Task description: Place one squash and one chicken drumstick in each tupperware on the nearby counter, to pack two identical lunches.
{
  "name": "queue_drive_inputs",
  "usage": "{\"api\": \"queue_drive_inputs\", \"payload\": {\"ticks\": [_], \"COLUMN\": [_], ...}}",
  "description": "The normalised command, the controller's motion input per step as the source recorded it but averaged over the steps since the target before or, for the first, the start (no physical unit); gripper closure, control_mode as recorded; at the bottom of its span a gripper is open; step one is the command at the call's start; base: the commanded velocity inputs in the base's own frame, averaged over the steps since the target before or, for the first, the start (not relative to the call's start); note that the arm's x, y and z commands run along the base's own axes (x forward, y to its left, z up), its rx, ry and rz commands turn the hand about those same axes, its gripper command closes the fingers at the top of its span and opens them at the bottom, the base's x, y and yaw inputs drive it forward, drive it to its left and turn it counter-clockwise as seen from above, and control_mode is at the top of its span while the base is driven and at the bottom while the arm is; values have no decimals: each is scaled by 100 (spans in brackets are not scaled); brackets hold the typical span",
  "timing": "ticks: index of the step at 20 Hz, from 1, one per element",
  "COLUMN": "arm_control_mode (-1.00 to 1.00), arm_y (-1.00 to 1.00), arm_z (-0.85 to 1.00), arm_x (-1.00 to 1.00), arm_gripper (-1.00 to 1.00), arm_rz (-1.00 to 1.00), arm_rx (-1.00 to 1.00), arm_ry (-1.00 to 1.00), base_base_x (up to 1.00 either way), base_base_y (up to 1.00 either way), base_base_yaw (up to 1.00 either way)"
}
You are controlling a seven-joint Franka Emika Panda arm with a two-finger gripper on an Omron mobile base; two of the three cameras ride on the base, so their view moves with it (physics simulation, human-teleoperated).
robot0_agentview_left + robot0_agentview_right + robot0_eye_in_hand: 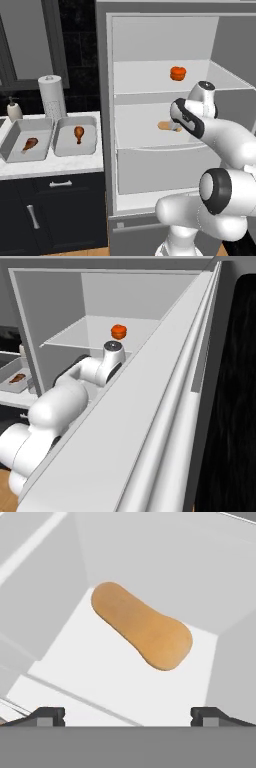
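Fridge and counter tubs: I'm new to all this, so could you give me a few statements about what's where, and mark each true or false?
1. Each tupperware on the counter holds one chicken drumstick. True; the second tub has its own drumstick.
2. The orange-red squash lies in a tub. False: it sits on the upper fridge shelf.
3. The tool is shut on the tan squash. False: its tips stand wide apart, short of the squash, touching nothing.
4. The tan squash lies on a lower fridge shelf than the orange one. True.
5. A paper towel roll stands behind the tubs. True.
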Motion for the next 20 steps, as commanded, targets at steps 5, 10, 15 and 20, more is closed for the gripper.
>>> {"api": "queue_drive_inputs", "payload": {"ticks": [5,10,15,20], "arm_control_mode": [-100,-100,-100,-100], "arm_y": [-3,-2,-10,-8], "arm_z": [-15,-17,-13,-10], "arm_x": [27,25,23,28], "arm_gripper": [-100,-100,-100,-100], "arm_rz": [0,0,0,0], "arm_rx": [0,0,0,0], "arm_ry": [0,0,-2,0], "base_base_x": [0,0,0,0], "base_base_y": [0,0,0,0], "base_base_yaw": [0,0,0,0]}}
